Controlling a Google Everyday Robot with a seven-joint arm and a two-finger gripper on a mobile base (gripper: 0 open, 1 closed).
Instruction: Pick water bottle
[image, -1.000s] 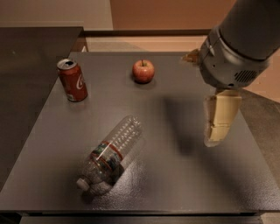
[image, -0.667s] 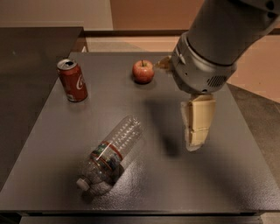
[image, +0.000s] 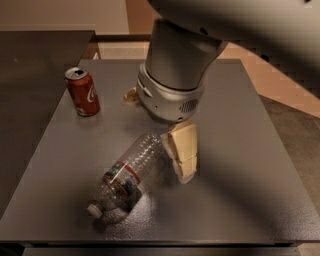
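Tool (image: 181, 154) just beside water bottle (image: 125, 175)

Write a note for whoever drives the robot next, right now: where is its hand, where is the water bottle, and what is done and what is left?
Gripper: low over the table, right beside the bottom end of the water bottle. I cannot tell if it touches the bottle.
Water bottle: lying on its side on the table, white cap pointing to the near left corner.
Soda can: standing upright at the back left, away from the bottle. Leave it alone.
Done: the gripper is at the bottle.
Left: get a grip on the bottle and lift it; it is not yet picked up.
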